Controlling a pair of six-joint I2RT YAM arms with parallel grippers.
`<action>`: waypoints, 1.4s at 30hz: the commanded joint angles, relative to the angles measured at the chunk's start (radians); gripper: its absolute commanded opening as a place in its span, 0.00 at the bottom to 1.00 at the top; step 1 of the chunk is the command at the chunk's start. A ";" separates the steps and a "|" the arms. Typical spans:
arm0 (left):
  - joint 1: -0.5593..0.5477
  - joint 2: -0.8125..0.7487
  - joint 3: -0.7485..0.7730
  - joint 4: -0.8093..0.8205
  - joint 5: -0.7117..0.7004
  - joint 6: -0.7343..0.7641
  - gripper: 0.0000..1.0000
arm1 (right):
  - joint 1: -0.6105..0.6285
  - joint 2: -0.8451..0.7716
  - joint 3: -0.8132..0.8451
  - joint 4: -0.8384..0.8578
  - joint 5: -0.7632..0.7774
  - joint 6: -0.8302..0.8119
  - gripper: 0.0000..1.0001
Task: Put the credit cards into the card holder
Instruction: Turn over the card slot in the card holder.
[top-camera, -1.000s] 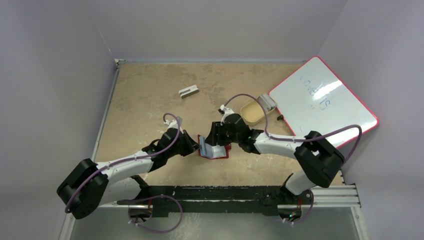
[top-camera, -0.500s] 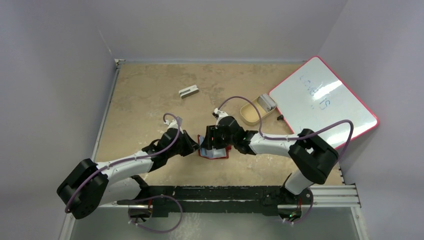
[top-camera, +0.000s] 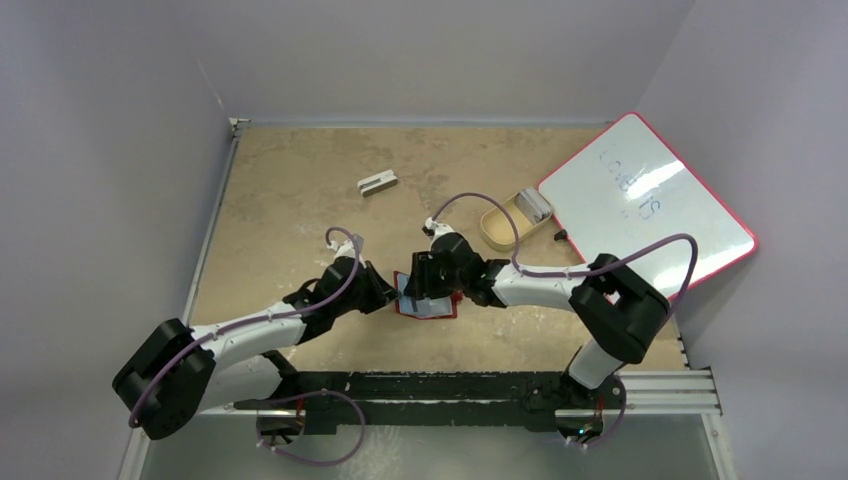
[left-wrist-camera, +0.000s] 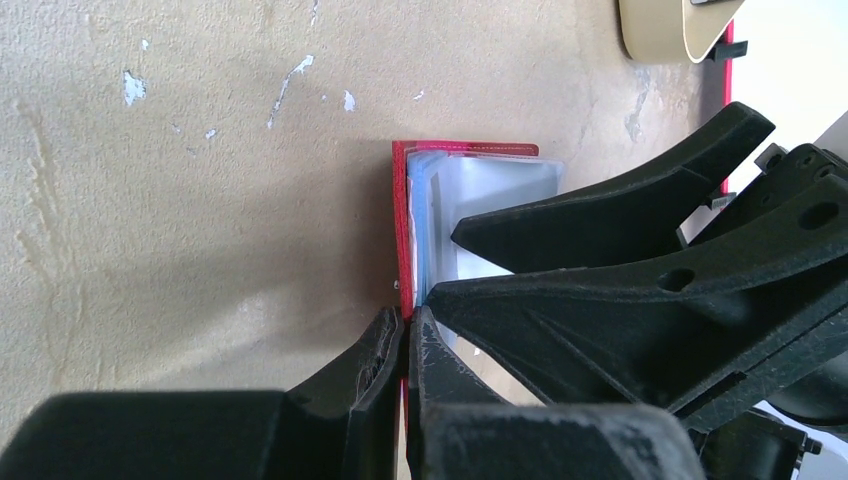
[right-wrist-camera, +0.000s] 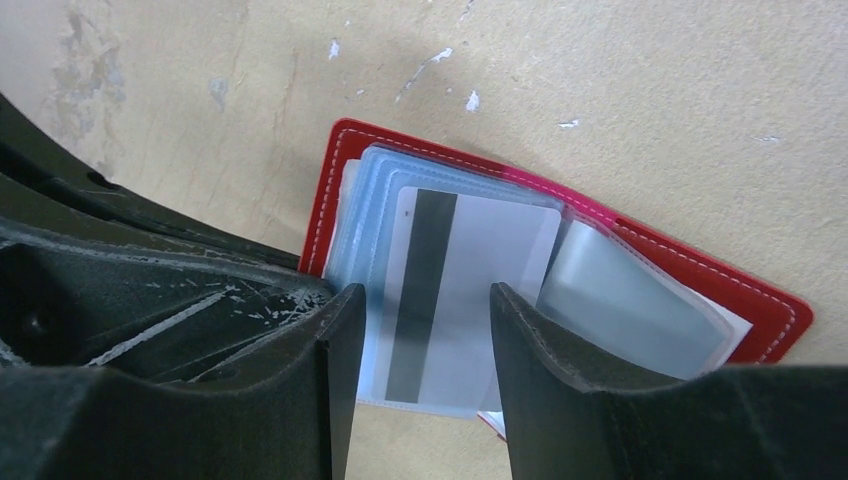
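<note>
The red card holder (top-camera: 432, 310) lies open mid-table, with clear plastic sleeves (right-wrist-camera: 620, 300) fanned out of it. My left gripper (left-wrist-camera: 405, 335) is shut on the holder's red cover edge (left-wrist-camera: 402, 220) and holds that edge upright. My right gripper (right-wrist-camera: 425, 330) is open just above the sleeves. Its fingers (right-wrist-camera: 540, 350) straddle a pale grey credit card (right-wrist-camera: 470, 270) with a dark stripe, which lies flat on the sleeve stack. In the top view the two grippers meet over the holder, left (top-camera: 392, 293) and right (top-camera: 425, 288). More grey cards (top-camera: 537, 205) sit in the tan tray.
The tan oval tray (top-camera: 497, 232) stands behind and to the right of the holder, and next to it is a red-edged whiteboard (top-camera: 645, 205). A small grey-white block (top-camera: 377, 182) lies at the back left. The right arm's fingers (left-wrist-camera: 620, 215) crowd the left wrist view.
My right gripper has moved down a little over the open holder. The left gripper has kept its hold on the cover edge.
</note>
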 joint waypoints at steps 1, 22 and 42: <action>-0.003 -0.026 0.036 0.033 -0.003 0.011 0.00 | 0.006 -0.015 0.043 -0.055 0.071 -0.021 0.50; -0.003 -0.026 0.026 0.017 -0.017 0.010 0.00 | -0.012 -0.114 -0.013 -0.084 0.102 0.013 0.38; -0.003 0.047 0.053 0.069 0.006 0.017 0.17 | -0.041 -0.034 -0.075 -0.040 0.131 0.001 0.21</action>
